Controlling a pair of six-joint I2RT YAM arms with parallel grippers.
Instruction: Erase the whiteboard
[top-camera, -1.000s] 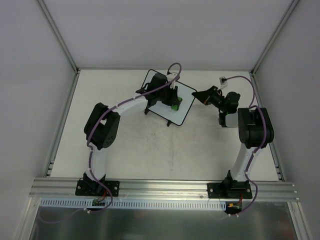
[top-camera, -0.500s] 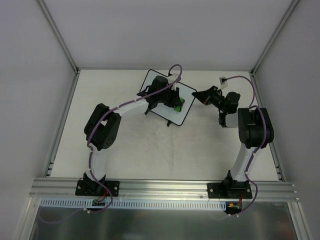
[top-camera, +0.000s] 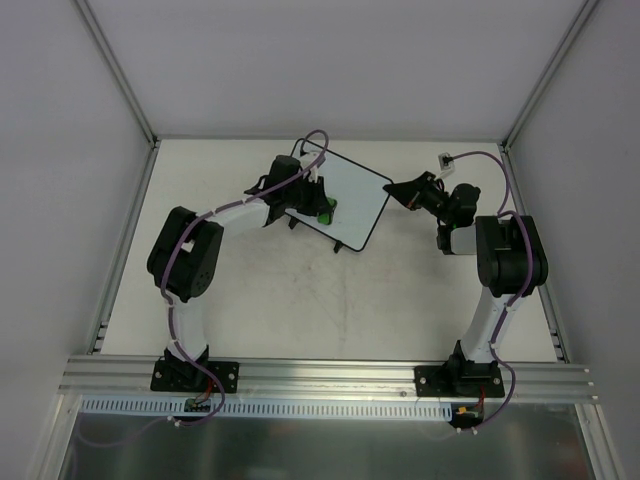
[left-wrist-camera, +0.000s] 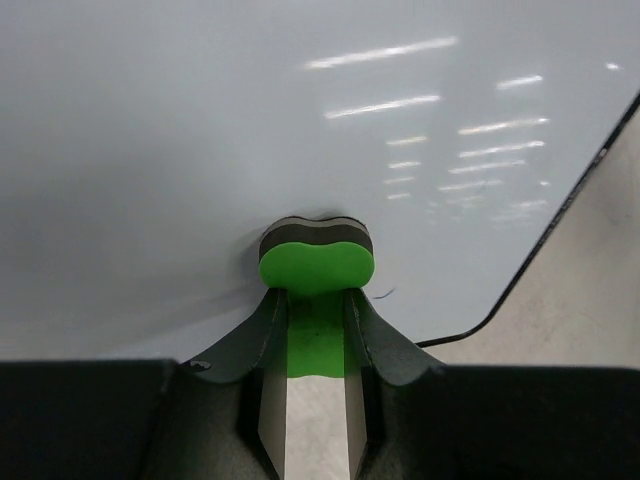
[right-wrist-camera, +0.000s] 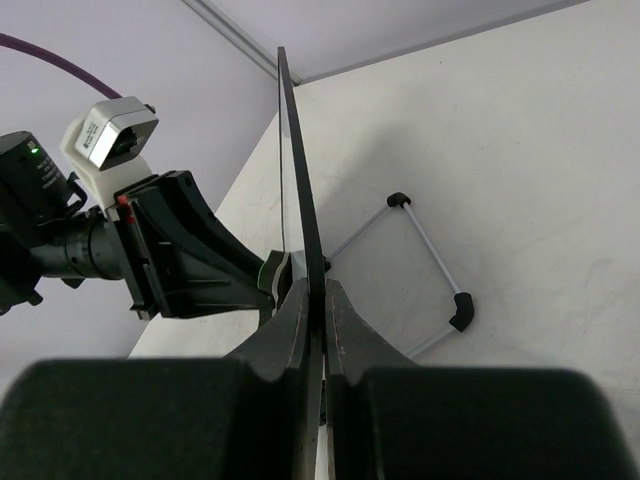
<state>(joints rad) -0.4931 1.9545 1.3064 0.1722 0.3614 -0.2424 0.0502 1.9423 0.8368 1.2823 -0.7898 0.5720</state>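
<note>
The whiteboard (top-camera: 355, 195) stands tilted at the back middle of the table, white with a thin black frame. My right gripper (top-camera: 393, 190) is shut on its right edge, and the right wrist view shows the frame (right-wrist-camera: 300, 200) edge-on between the jaws. My left gripper (top-camera: 322, 212) is shut on a green eraser (left-wrist-camera: 316, 265) whose dark pad presses against the board face (left-wrist-camera: 300, 130). A tiny dark mark (left-wrist-camera: 382, 294) sits just right of the eraser. The eraser also shows in the top view (top-camera: 326, 213).
The board's wire stand with black feet (right-wrist-camera: 455, 310) rests on the table behind it. A small white camera is mounted on the right arm's wrist. Grey walls enclose the table on three sides.
My left gripper has slid the eraser leftward across the board, from its right-middle to its lower-middle part. The right arm and board have not moved.
</note>
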